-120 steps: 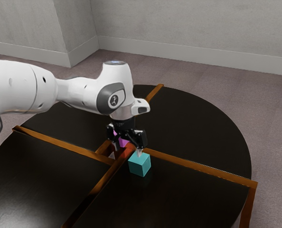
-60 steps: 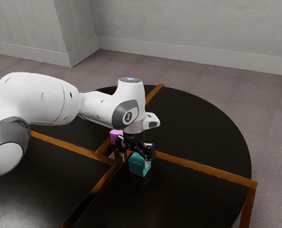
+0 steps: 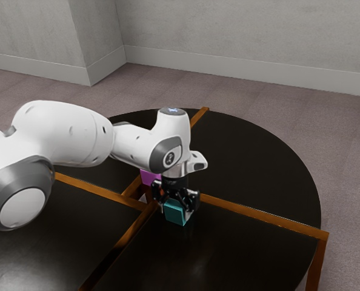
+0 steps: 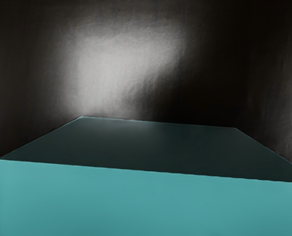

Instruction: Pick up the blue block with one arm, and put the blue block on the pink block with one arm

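The gripper (image 3: 176,205) covers the top of the blue block (image 3: 174,216). Just behind the gripper, the pink block (image 3: 147,177) is mostly hidden by the arm (image 3: 162,151).

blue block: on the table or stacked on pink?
On the table. The blue block rests flat on the dark tabletop under the gripper; the pink block sits separately, toward the exterior view's left.

Round black table top (image 3: 259,157): smooth and glossy, a soft light patch is reflected in the wrist view. Orange-brown wooden divider strips (image 3: 253,213): polished sheen. Blue-teal cube block (image 3: 175,213): smooth, matt, plastic-like. Small pink block (image 3: 148,177): same flat finish. White arm shell (image 3: 71,136): smooth satin plastic. Mauve floor (image 3: 325,121): matt, carpet-like. Grey walls (image 3: 259,30): rough plaster look.
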